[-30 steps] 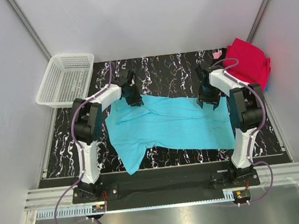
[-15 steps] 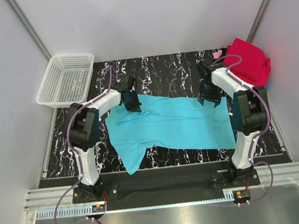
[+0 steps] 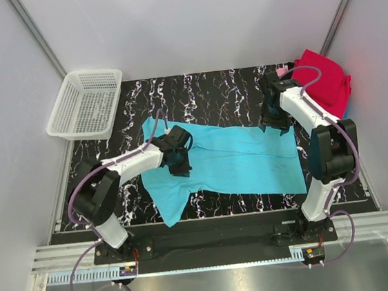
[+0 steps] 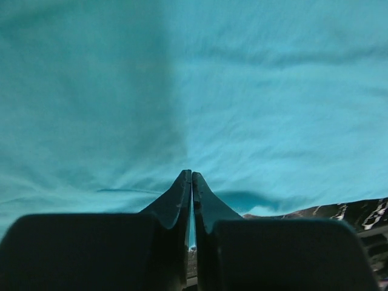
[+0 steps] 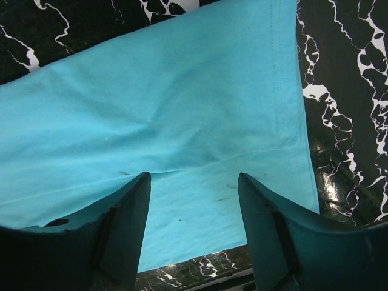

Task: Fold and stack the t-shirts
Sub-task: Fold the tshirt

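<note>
Cloth of the turquoise t-shirt point(image 3: 244, 157) lies spread on the black marbled table point(image 3: 209, 92), its long side running left to right and one sleeve reaching toward the near edge. It is a thin, soft knit with shallow ripples and a stitched hem at its right end. The left gripper point(image 4: 191, 177) sits over the shirt's left part, its tapered dark fingers pressed tip to tip. A crease runs to the tips and a turquoise sliver shows in the slit, but I judge no fabric is nipped there. The right gripper point(image 5: 194, 177) hovers wide apart and empty above the far right corner, likely placed to take the hem. A crimson t-shirt point(image 3: 322, 80) lies bunched at the table's far right, and a white mesh basket point(image 3: 92, 72) sits at the far left.
</note>
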